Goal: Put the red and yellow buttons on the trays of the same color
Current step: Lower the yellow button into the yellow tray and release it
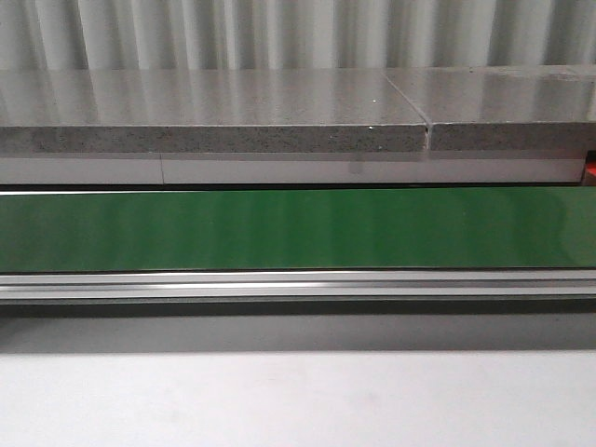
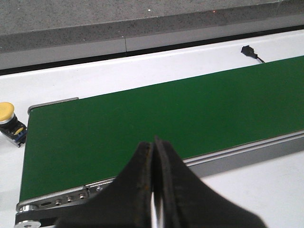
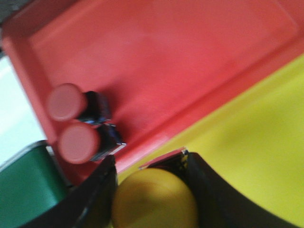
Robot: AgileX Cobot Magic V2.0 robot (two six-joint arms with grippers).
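In the right wrist view my right gripper [image 3: 148, 166] is shut on a yellow button [image 3: 154, 199], held over the yellow tray [image 3: 251, 152] near its border with the red tray [image 3: 161, 52]. Two red buttons [image 3: 71, 121] lie side by side in the red tray by its corner. In the left wrist view my left gripper [image 2: 153, 142] is shut and holds nothing, hovering above the near rail of the green conveyor belt [image 2: 156, 118]. Another yellow button [image 2: 9, 118] rests on the white surface beyond the belt's end. The front view shows neither gripper.
The green belt [image 1: 298, 228] runs across the front view with an aluminium rail [image 1: 298, 284] before it and a grey stone ledge [image 1: 214, 121] behind. A small black connector with a wire [image 2: 249, 51] lies on the white surface behind the belt.
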